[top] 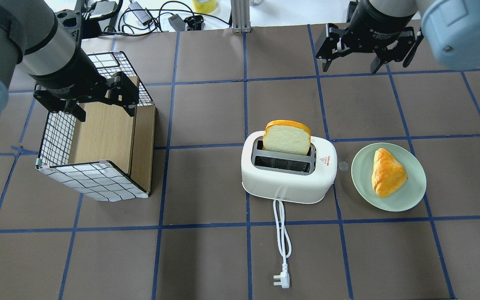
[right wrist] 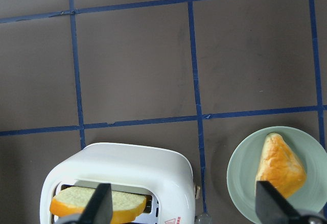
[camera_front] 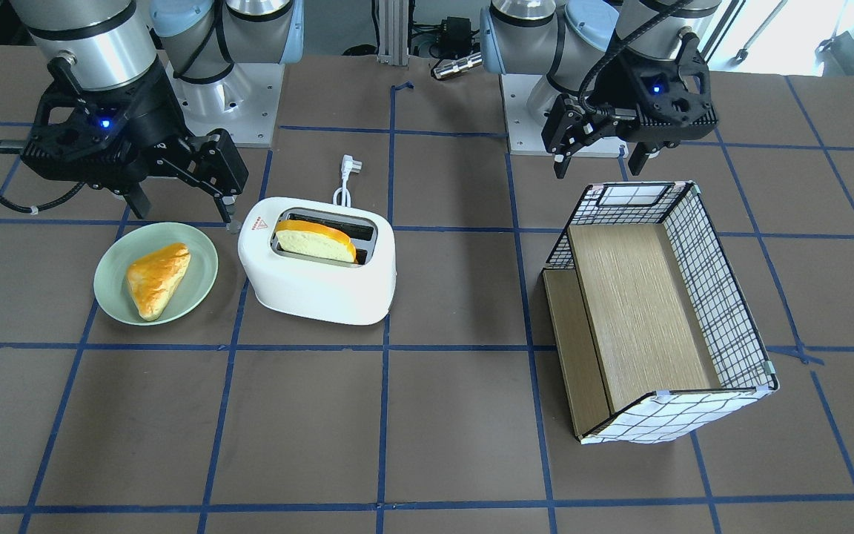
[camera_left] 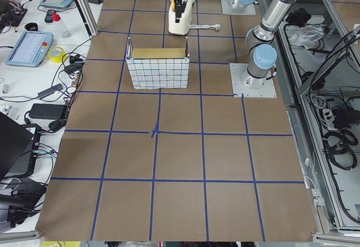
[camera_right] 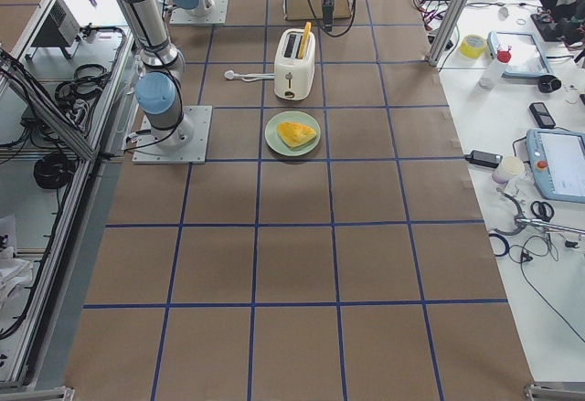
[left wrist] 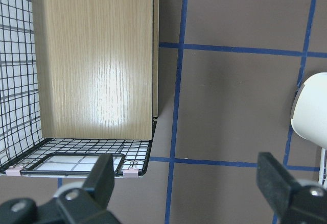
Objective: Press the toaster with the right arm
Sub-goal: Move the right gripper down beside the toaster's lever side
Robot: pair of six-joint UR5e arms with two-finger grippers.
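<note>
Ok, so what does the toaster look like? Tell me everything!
The toaster is rounded, white and looks like plastic, with two slots on top and a small red triangle mark. A bread slice stands in the slot farther from the robot; the other is empty. It sits upright on the brown table, its white cord lying loose, unplugged.

With twelve o'clock away from the robot, the rounded white plastic toaster (top: 288, 183) has bare brown table (top: 206, 121) at its 11 and 12 o'clock. At 3 o'clock a pale green round plate (top: 415, 196) holding a golden triangular pastry (top: 387, 173) leaves a narrow gap. At 6 o'clock the white cord and plug (top: 282, 237) trail over the table. A yellow-crusted bread slice (top: 286, 139) fills the far slot. The black two-finger right pincer (top: 349, 66), jaws apart, hangs at 1 o'clock. A wire-grid box (top: 94, 179) stands well apart at 9 o'clock.
</note>
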